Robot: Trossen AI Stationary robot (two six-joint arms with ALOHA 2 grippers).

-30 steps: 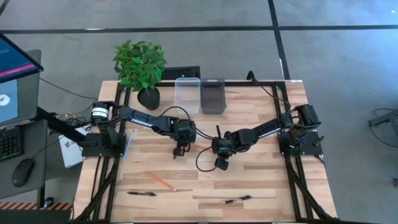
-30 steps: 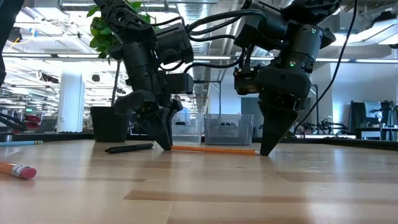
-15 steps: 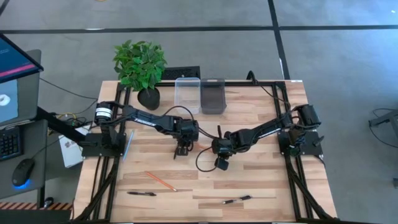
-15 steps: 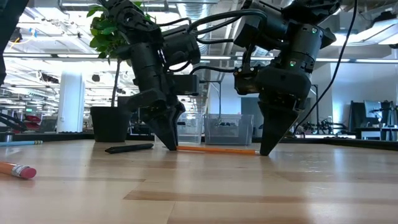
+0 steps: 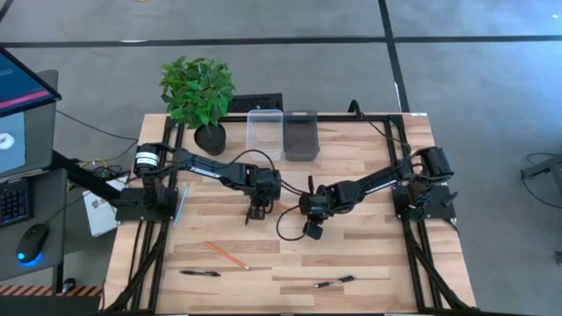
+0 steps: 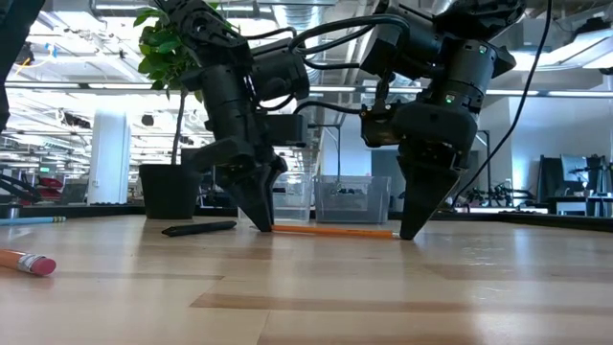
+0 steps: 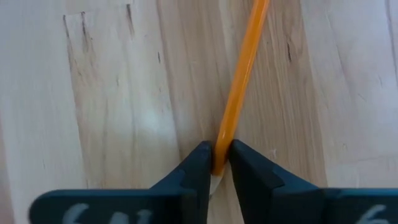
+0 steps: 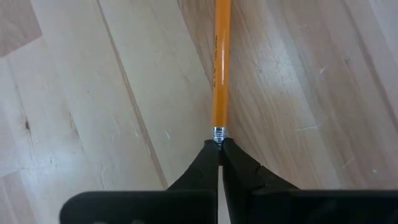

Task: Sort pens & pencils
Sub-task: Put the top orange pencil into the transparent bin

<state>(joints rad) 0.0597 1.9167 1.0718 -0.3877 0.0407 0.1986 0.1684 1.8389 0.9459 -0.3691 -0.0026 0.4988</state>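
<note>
An orange pencil (image 6: 330,231) lies level along the tabletop in the middle of the table, between my two grippers. My left gripper (image 5: 257,212) is closing on its left end and also shows in the low view (image 6: 265,226). My right gripper (image 5: 303,211) is shut on its right end and also shows in the low view (image 6: 406,233). A second orange pencil (image 5: 226,254) lies flat near the front left. One black pen (image 5: 200,273) lies at the front left and another (image 5: 335,282) at the front right. My left gripper is closing on the pencil's left end (image 7: 221,149) with its two fingertips. The fingers point down, slanting toward the right, and lie along the pencil. The pencil lies level at the tabletop. My right gripper pinches the pencil's eraser end, just behind the metal ferrule (image 8: 218,132), between its two fingertips. The fingers point down at the table. The pencil runs straight away from them, level at the tabletop.
A clear bin (image 5: 264,133) and a dark bin (image 5: 301,134) stand side by side at the far edge. A potted plant (image 5: 198,92) stands at the far left. In the low view a black pen (image 6: 199,228) and a pencil's eraser end (image 6: 27,262) lie at left.
My left gripper has moved a little toward the table's right edge, along the tabletop, up to the pencil's left end. My right gripper and the pencil have kept still.
</note>
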